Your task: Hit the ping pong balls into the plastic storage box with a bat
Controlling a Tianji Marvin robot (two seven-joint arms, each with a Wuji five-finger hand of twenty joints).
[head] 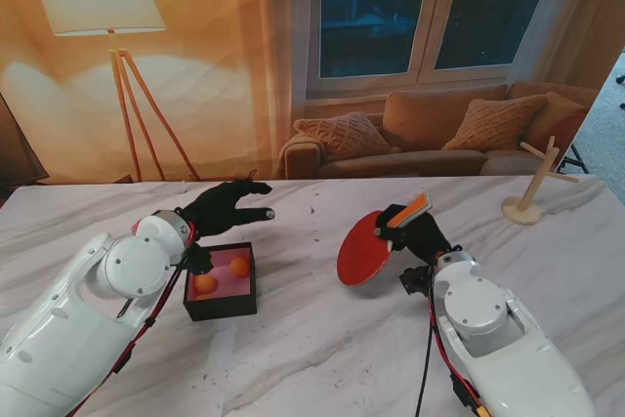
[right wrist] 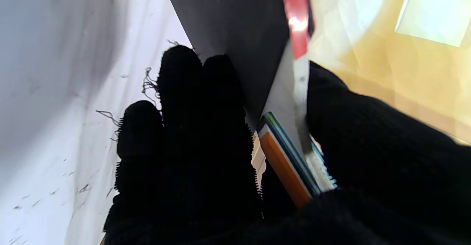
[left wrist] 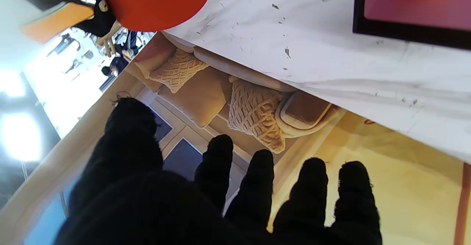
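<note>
A black-walled storage box with a pink floor lies left of the table's middle, and two orange ping pong balls rest inside it. My left hand hovers just beyond the box, black-gloved, fingers spread and holding nothing. My right hand is shut on the orange handle of a red-faced bat, whose blade tilts down toward the table to the right of the box. The right wrist view shows the bat edge-on between the fingers. The left wrist view shows the box's corner.
A small wooden peg stand rises at the far right of the marble table. The backdrop behind the table's far edge pictures a sofa, a window and a floor lamp.
</note>
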